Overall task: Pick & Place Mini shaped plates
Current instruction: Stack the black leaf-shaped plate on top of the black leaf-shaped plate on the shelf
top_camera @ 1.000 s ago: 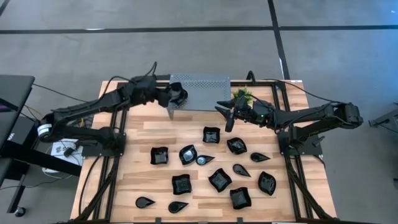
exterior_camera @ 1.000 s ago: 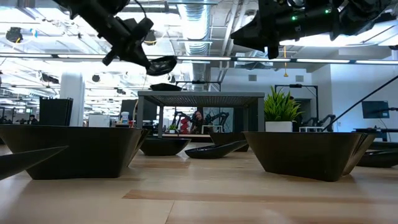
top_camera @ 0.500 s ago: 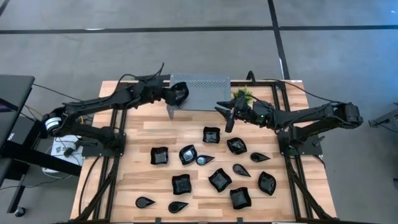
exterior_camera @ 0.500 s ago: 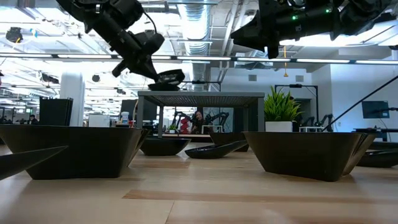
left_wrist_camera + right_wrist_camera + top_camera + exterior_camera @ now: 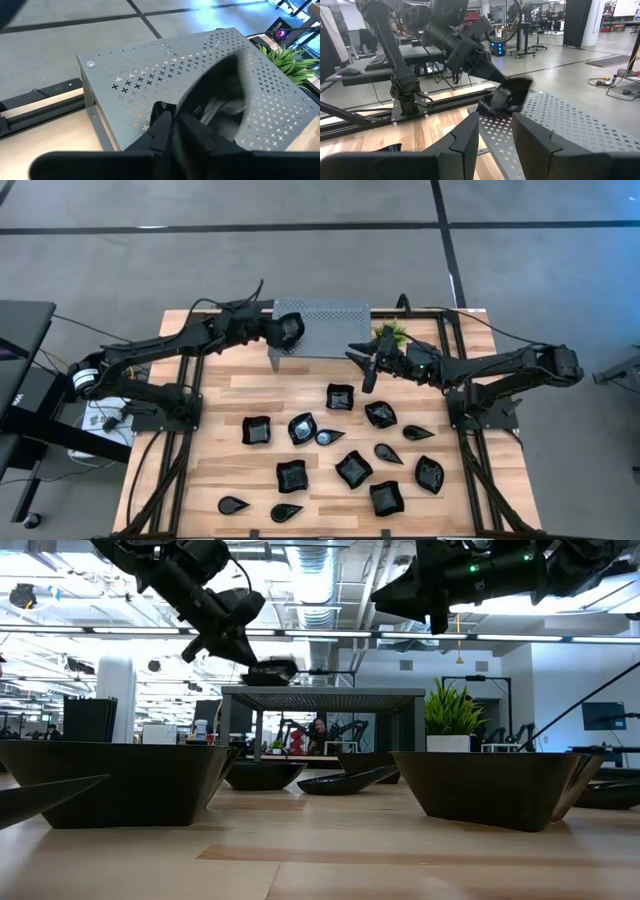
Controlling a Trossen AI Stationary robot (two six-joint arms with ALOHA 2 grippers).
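Now | left gripper (image 5: 283,332) clamps mini plate (image 5: 507,95) just over perforated shelf (image 5: 335,315) | right gripper (image 5: 366,368) hovers, parted

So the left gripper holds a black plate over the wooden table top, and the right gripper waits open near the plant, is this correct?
Not quite. The left gripper holds the black plate over the grey perforated shelf, not over the wooden table top; the high view and the left wrist view show this. The rest stands: the right gripper waits open near the plant.
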